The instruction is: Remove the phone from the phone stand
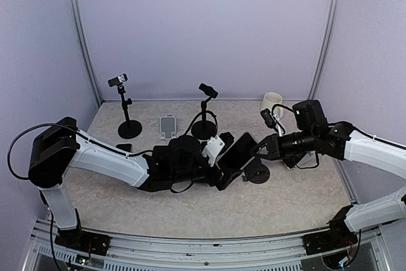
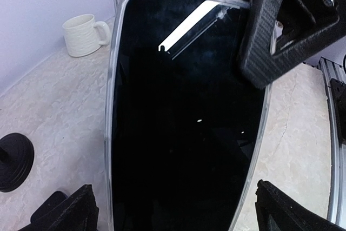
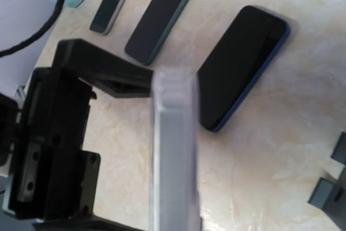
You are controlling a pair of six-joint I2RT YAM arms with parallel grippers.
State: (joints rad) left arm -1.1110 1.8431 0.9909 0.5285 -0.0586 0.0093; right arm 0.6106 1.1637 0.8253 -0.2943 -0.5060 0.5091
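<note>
At the far left of the table [image 1: 190,204] we note a small stand [image 1: 129,125] at the back. A folded grey stand lies flat just beside it, and another stand [image 1: 204,122] is further along.

The left arm reaches low across the table to the centre. The left gripper [image 1: 225,164] is spread wide. In its wrist view its two fingers [image 2: 70,216] stand one on each side of the lower end of the phone [image 2: 184,133], and neither visibly touches it.

The phone is at the centre of the table, tilted, its screen dark, in a clear case. It rises just above the round base of the phone stand [image 1: 258,174]. We cannot tell whether it sits in the cradle.

The right gripper [image 1: 259,150] is pressed together on the phone's upper end, with one finger lying over the top corner of the screen.

At the back right stands a white mug [image 1: 271,101]. The right wrist view also shows three dark phones [image 3: 243,66] lying flat on the table beyond the gripped one.
</note>
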